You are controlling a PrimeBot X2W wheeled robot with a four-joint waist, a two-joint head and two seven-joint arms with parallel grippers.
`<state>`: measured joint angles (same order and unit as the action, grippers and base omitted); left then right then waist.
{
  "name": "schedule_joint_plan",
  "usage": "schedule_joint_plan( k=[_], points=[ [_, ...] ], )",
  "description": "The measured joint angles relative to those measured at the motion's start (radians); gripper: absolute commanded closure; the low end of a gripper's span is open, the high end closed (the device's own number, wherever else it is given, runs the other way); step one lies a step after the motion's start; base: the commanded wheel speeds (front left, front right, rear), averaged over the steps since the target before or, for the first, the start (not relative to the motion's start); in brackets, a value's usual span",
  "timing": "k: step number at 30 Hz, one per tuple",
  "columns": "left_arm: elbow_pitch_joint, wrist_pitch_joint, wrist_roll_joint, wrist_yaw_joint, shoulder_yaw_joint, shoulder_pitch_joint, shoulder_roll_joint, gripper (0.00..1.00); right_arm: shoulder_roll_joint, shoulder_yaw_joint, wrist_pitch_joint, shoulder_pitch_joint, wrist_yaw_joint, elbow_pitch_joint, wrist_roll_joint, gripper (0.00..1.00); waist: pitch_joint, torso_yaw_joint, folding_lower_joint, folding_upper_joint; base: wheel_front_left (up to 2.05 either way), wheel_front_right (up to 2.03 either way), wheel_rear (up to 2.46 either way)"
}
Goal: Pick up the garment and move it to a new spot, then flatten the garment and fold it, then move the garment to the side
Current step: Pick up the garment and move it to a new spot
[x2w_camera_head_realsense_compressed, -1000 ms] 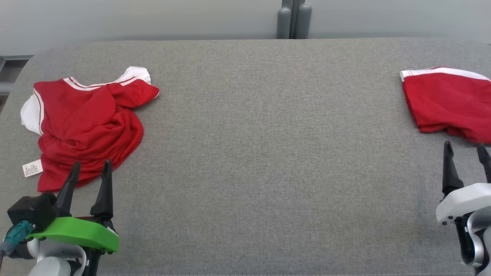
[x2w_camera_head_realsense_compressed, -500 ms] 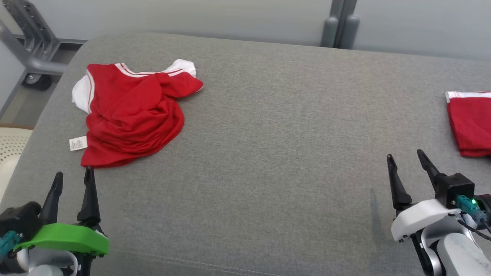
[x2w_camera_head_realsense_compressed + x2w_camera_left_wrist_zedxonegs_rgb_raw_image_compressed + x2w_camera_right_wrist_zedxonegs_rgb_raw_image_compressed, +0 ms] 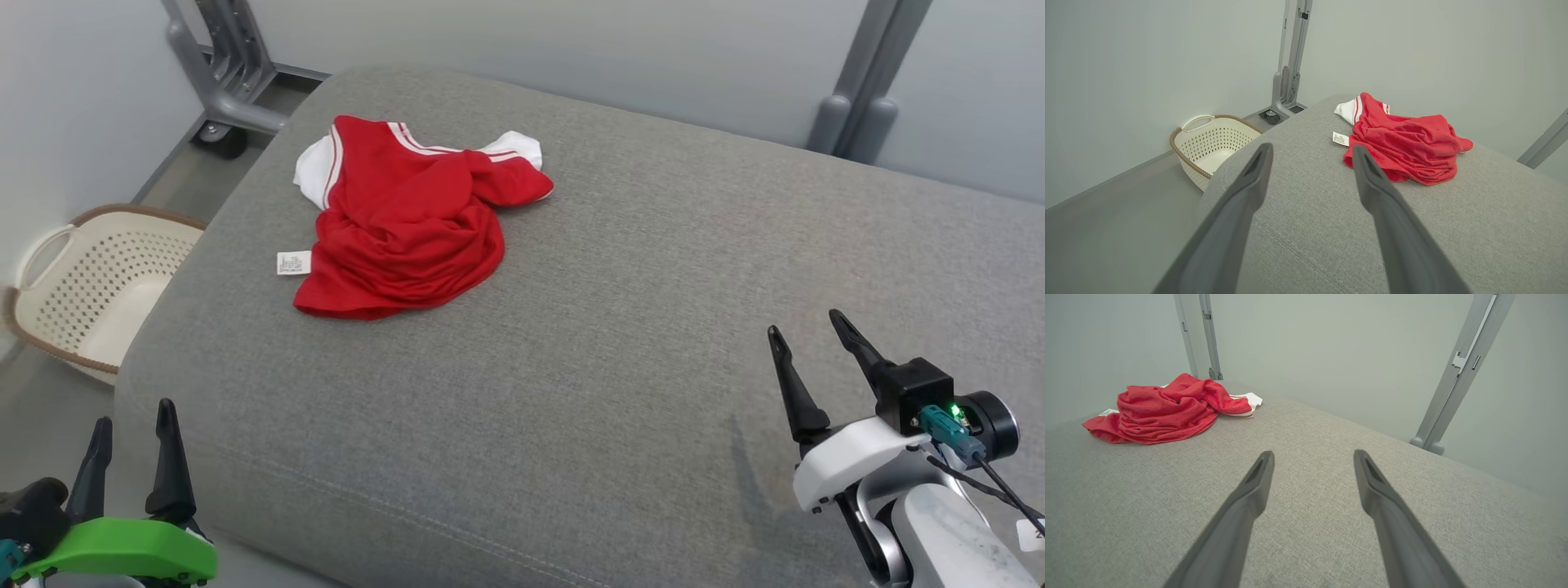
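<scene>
A crumpled red garment [image 3: 408, 224] with white sleeves and a white label lies near the far left corner of the grey padded table [image 3: 637, 327]. It also appears ahead and to the right in the left wrist view, garment [image 3: 1404, 143], and at the far left in the right wrist view, garment [image 3: 1163, 410]. My left gripper [image 3: 135, 412] stands open at the lower left, off the table's near left corner, well short of the garment. My right gripper [image 3: 804, 322] stands open over the table's near right part, empty and far from the garment.
A cream perforated laundry basket [image 3: 98, 286] sits on the floor left of the table, basket [image 3: 1212, 141]. Grey metal frame posts [image 3: 865, 82] stand behind the table against the pale wall. The table's left edge drops to the floor.
The head view has swung left: the garment now sits further right and up in the picture, the basket has come into view, and the second red piece at the right has left it.
</scene>
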<state>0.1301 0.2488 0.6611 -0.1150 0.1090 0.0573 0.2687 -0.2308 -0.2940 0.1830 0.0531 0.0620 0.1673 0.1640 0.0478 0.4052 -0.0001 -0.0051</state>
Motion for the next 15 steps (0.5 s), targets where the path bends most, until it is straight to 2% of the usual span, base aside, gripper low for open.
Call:
schedule_joint_plan(
  k=[8,15],
  points=[
    [-0.015,0.0,-0.005,-0.001,-0.039,0.015,-0.002,0.0,0.016,-0.029,-0.008,0.011,-0.009,0.004,-0.008,0.0,-0.017,0.091,0.0,0.0,0.0,0.0,0.0],
    [-0.027,0.0,-0.005,0.012,-0.022,0.01,0.01,0.0,0.028,-0.031,-0.027,0.011,-0.006,-0.014,-0.009,0.0,-0.011,0.115,0.0,0.0,0.0,0.0,0.0]
  ],
)
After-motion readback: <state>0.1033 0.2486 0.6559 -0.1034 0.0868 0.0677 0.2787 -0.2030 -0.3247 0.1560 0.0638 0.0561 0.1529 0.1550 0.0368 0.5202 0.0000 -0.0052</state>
